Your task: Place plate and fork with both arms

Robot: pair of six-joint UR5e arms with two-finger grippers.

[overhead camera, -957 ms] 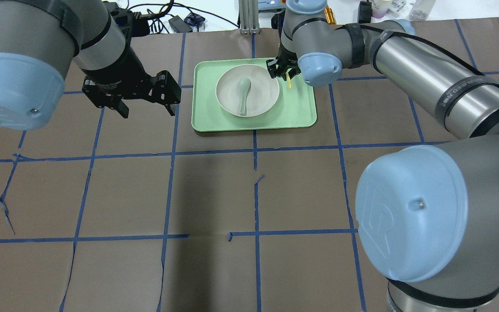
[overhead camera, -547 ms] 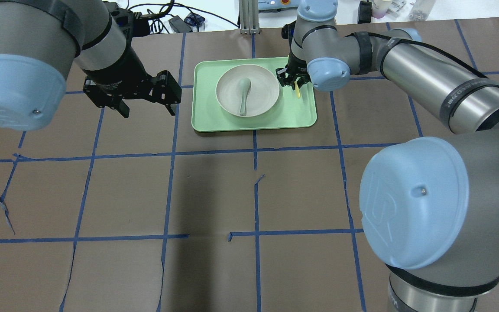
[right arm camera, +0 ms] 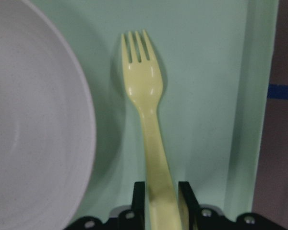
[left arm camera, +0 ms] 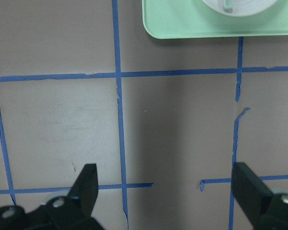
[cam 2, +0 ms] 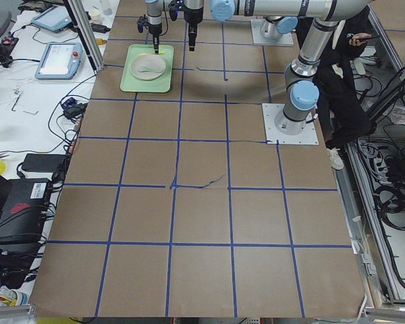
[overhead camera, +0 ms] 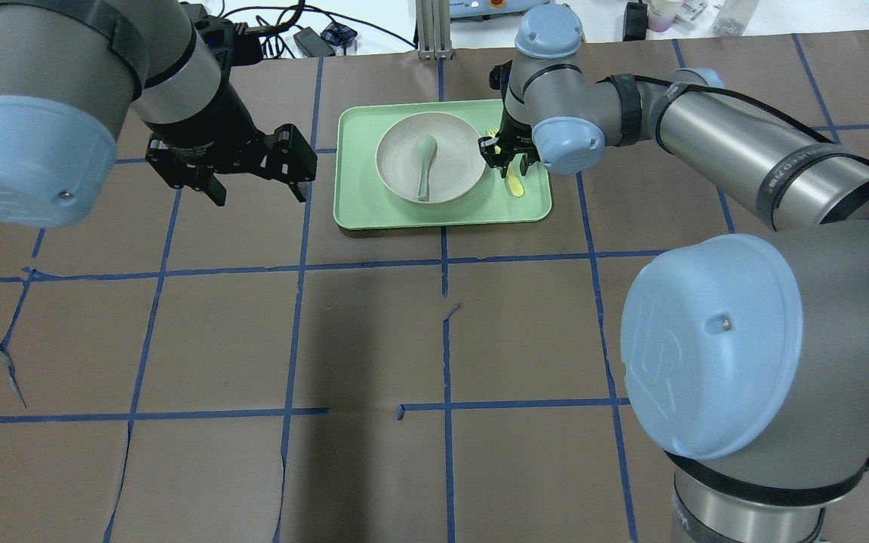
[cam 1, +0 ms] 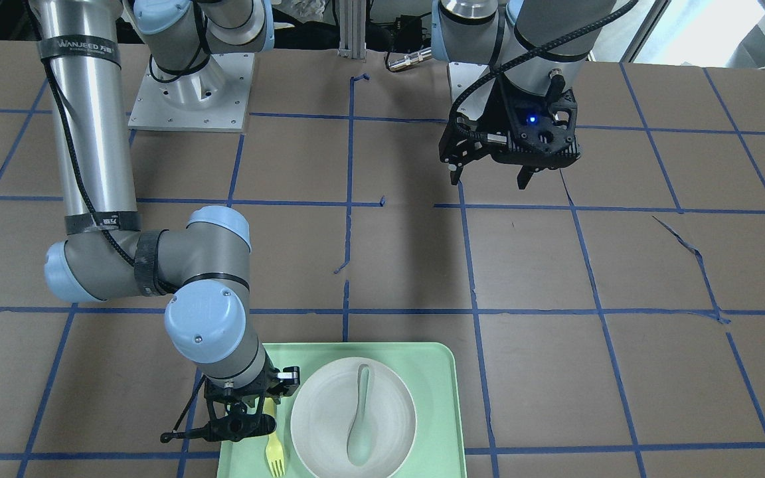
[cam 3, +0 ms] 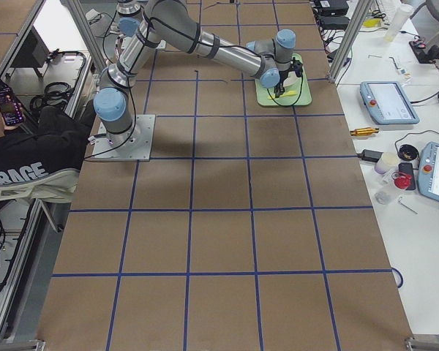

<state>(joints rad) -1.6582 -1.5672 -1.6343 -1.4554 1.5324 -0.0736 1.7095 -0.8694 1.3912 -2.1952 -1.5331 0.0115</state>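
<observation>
Brown paper taped into blue squares covers the table (overhead camera: pixel 374 332). Left of the mint-green tray (overhead camera: pixel 442 215), the left gripper (overhead camera: pixel 257 192) hangs over bare paper, wrist pointing straight down, jaws spread wide and empty. On the tray sits the plate (overhead camera: pixel 463 151) with a grey-green spoon (overhead camera: pixel 425 162) in it. Just right of the plate, the fork (right arm camera: pixel 146 110) has come down from above the tray's far edge to tray level, tines away from the robot. The right gripper (overhead camera: pixel 505 160) has just let go of its handle, arm stretched out, wrist vertical. Backing away looks next.

Left gripper (overhead camera: pixel 259 192) agape, right gripper (right arm camera: pixel 161 192) opening.
</observation>
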